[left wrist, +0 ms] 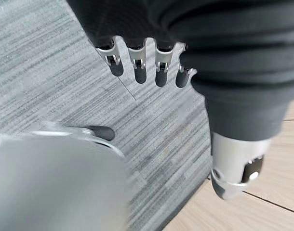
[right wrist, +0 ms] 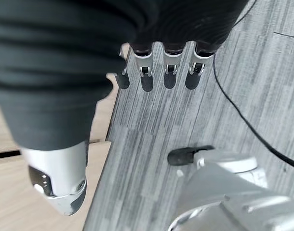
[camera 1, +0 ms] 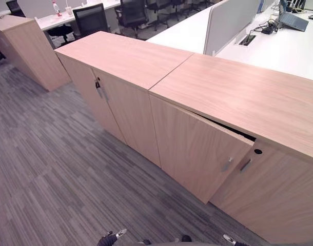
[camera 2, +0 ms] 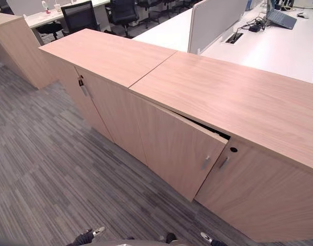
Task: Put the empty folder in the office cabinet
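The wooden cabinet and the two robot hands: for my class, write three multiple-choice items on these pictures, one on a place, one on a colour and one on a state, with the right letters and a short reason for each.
1. Where does the laptop lie?
A. on the white desk behind the cabinet
B. on the carpet
C. on top of the cabinet

2. What colour is the carpet?
A. red
B. grey, streaked
C. green

3. How does the nearer cabinet door stand?
A. taken off
B. shut flush
C. slightly open

Answers:
1 A: it rests on the white desk past the cabinet, by some cables.
2 B: grey streaks show in every view.
3 C: its handle edge juts out and a dark gap shows under the top. Both the left hand and the right hand hang over the carpet with straight fingers, holding nothing.
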`<state>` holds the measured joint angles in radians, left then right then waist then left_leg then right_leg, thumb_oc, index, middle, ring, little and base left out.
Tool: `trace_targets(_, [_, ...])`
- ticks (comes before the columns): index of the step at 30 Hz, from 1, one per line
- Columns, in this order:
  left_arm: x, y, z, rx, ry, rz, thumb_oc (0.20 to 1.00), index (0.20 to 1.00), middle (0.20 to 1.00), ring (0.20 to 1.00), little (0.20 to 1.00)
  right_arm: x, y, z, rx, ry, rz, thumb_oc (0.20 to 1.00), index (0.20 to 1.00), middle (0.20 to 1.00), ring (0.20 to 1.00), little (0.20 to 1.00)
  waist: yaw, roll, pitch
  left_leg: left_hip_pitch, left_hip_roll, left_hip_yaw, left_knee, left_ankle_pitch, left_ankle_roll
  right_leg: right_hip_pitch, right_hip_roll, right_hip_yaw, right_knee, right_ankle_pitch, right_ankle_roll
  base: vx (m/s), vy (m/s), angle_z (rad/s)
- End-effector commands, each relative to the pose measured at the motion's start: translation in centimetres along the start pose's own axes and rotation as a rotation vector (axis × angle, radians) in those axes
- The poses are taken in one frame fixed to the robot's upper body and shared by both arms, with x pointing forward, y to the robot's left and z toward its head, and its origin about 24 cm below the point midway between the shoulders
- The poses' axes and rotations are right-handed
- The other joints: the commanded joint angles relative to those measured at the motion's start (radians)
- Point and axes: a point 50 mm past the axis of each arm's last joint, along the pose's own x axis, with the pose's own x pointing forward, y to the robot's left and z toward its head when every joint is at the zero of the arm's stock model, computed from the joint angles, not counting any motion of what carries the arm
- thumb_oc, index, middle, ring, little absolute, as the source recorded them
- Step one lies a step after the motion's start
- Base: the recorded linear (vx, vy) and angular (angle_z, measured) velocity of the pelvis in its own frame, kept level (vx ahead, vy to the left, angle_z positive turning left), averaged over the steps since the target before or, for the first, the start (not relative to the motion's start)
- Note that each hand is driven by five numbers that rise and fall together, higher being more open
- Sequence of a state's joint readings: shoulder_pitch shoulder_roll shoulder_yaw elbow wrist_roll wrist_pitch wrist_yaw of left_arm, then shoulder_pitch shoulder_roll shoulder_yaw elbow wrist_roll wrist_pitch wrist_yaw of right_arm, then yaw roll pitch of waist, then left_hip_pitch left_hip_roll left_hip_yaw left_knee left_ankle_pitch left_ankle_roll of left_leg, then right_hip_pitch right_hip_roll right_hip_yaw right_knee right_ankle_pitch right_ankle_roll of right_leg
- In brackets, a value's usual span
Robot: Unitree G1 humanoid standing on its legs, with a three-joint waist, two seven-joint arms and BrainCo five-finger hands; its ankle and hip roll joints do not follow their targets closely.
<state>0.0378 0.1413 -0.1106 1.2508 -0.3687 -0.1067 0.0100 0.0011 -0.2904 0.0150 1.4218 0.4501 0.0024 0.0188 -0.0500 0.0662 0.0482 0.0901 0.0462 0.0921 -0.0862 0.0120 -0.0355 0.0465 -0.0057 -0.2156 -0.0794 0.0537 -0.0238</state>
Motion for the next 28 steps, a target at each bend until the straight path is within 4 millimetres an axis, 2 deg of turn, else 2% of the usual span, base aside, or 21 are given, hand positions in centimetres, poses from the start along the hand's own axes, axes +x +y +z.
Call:
trace_targets(1, [0.1,-0.8,1.2,-0.027,-0.075,-0.012,1.0,1.0,1.0,1.0,1.0,0.0,0.8,-0.6,0.017,0.031,0.001,1.0,1.0,1.0,1.0,1.0,0.008,-0.047,-0.03,-0.029,-0.061,-0.022,0.029,-0.082,0.016,-0.027,-0.042,-0.013,-0.003,-0.088,0.099,-0.04,0.107,0.02])
trace_targets(6, [0.3,-1.1,2.4,0.086,-0.118,-0.043,1.0,1.0,1.0,1.0,1.0,0.0,0.9,-1.0,0.058,0.04,-0.002,1.0,1.0,1.0,1.0,1.0,0.001,-0.039,-0.023,-0.028,-0.09,-0.026,-0.001,-0.072,0.04,-0.07,-0.095,-0.019,0.087,-0.099,0.128,-0.07,0.179,0.04])
trace_targets(11, [0.2,-0.6,2.0,0.012,-0.1,-0.075,1.0,1.0,1.0,1.0,1.0,0.0,0.8,-0.9,0.063,0.039,0.007,1.0,1.0,1.0,1.0,1.0,-0.004,-0.028,0.008,-0.026,-0.109,0.003,-0.001,-0.083,0.069,-0.151,-0.15,-0.013,0.243,-0.111,0.156,-0.07,0.182,-0.07])
trace_targets(14, [0.2,0.2,1.7,0.002,-0.08,-0.05,1.0,1.0,1.0,1.0,1.0,0.0,1.0,-1.2,0.057,0.049,0.012,1.0,1.0,1.0,1.0,1.0,0.007,-0.024,0.025,-0.023,-0.101,0.034,-0.001,-0.079,0.081,-0.17,-0.187,-0.068,0.337,-0.132,0.16,-0.07,0.056,-0.34])
trace_targets(16, [0.1,0.8,1.5,-0.026,-0.066,-0.033,1.0,1.0,1.0,1.0,1.0,-0.1,0.9,-1.4,0.06,0.061,0.009,1.0,1.0,1.0,1.0,1.0,0.014,-0.018,0.024,-0.022,-0.088,0.067,-0.001,-0.076,0.085,-0.149,-0.21,-0.127,0.412,-0.166,0.14,-0.03,0.017,-0.5])
trace_targets(17, [0.1,1.0,1.2,-0.035,-0.058,-0.025,1.0,1.0,1.0,1.0,1.0,-0.1,0.8,-1.6,0.059,0.066,0.006,1.0,1.0,1.0,1.0,1.0,0.019,-0.026,0.016,-0.011,-0.091,0.069,-0.001,-0.093,0.078,-0.122,-0.213,-0.125,0.393,-0.187,0.151,0.03,-0.009,-0.58])
trace_targets(19, [0.0,1.2,0.7,-0.042,-0.041,-0.02,1.0,1.0,1.0,1.0,1.0,-0.1,0.7,-1.8,0.052,0.076,0.003,1.0,1.0,1.0,1.0,1.0,0.025,-0.037,0.008,-0.01,-0.092,0.076,-0.001,-0.095,0.076,-0.091,-0.204,-0.125,0.342,-0.182,0.147,0.03,-0.058,-0.54])
trace_targets(20, [0.0,1.4,0.5,-0.04,-0.029,-0.017,1.0,1.0,1.0,1.0,1.0,-0.1,0.6,-2.0,0.05,0.083,0.001,1.0,1.0,1.0,1.0,1.0,0.028,-0.046,-0.005,-0.026,-0.095,0.088,-0.001,-0.079,0.078,-0.072,-0.191,-0.131,0.269,-0.154,0.141,0.0,-0.097,-0.41])
trace_targets(22, [-0.1,1.6,-0.1,-0.037,-0.007,-0.006,1.0,1.0,1.0,1.0,1.0,-0.1,0.6,-2.2,0.044,0.092,0.0,1.0,1.0,1.0,1.0,1.0,0.027,-0.053,-0.026,-0.028,-0.089,0.095,-0.001,-0.077,0.071,-0.047,-0.161,-0.116,0.181,-0.137,0.145,0.03,-0.118,-0.23])
trace_targets(24, [-0.1,1.4,-0.2,-0.032,-0.006,-0.004,1.0,1.0,1.0,1.0,1.0,-0.1,0.6,-2.0,0.046,0.085,0.001,1.0,1.0,1.0,1.0,1.0,0.022,-0.056,-0.038,-0.026,-0.079,0.104,-0.001,-0.078,0.063,-0.034,-0.136,-0.088,0.119,-0.111,0.147,0.05,-0.112,-0.25])
trace_targets(28, [-0.1,0.9,-0.1,0.0,-0.009,-0.03,1.0,1.0,1.0,1.0,1.0,-0.1,0.5,-1.7,0.037,0.071,0.002,1.0,1.0,1.0,1.0,1.0,0.013,-0.061,-0.047,-0.02,-0.068,0.114,-0.001,-0.079,0.049,0.005,-0.113,-0.079,0.039,-0.087,0.148,0.03,-0.064,-0.35])
